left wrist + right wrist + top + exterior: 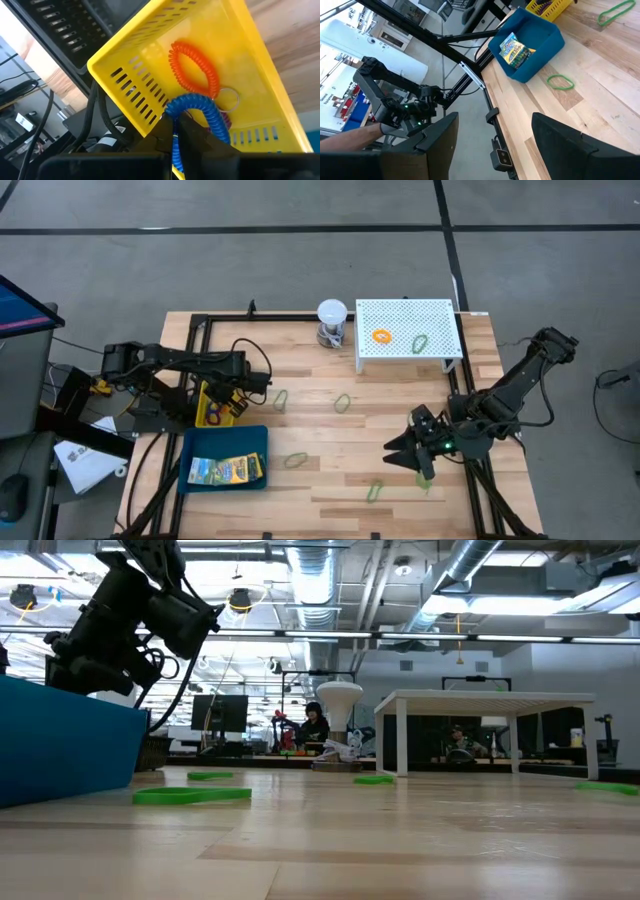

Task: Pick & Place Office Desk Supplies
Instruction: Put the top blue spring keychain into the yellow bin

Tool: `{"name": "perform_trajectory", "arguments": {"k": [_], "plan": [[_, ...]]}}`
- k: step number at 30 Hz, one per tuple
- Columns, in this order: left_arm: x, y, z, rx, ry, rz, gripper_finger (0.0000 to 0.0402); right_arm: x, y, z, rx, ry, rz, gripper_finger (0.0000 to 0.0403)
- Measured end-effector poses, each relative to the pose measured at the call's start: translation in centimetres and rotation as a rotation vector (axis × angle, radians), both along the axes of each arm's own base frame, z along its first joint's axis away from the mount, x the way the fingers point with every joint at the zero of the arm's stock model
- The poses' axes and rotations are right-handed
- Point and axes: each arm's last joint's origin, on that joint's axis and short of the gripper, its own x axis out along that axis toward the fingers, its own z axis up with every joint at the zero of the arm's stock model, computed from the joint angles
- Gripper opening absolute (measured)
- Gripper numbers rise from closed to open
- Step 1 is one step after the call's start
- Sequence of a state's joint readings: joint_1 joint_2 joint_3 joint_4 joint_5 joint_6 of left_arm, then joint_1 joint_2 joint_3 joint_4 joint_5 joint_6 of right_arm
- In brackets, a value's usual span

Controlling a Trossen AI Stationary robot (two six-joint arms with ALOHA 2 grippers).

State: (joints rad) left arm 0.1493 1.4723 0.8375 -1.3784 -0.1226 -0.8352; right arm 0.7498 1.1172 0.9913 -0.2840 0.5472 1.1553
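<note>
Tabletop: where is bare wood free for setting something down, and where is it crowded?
Free: the front strip between the blue tray and right gripper, and under the white stand. Crowded: the yellow bin, with left gripper over it.

white ball-topped obj [332,313] beside white perforated stand [405,320], far table edge; monitor [20,305] off left.

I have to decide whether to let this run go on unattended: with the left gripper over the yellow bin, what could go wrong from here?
1. The left gripper is shut on a blue coil at the yellow bin; the coil may snag on the orange coil already inside.
2. It hangs close to the bin's slotted wall and could nudge the bin.
3. The right gripper, open, is well above the table, too high to knock off the green loop below.
</note>
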Motion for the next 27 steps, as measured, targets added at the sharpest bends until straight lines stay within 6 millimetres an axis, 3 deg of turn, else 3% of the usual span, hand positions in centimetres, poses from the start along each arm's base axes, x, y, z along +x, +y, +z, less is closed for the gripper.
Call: {"name": "perform_trajectory", "arguments": {"k": [13,27], "plan": [[-0.01,0.03,0.01,0.013,0.002,-0.001,0.0016,0.00,0.00,0.00,0.004,0.001,-0.001,0.0249],[-0.12,0.16,0.16,0.058,0.009,-0.019,0.0185,0.00,0.01,0.00,0.005,0.000,-0.001,0.0249]]}}
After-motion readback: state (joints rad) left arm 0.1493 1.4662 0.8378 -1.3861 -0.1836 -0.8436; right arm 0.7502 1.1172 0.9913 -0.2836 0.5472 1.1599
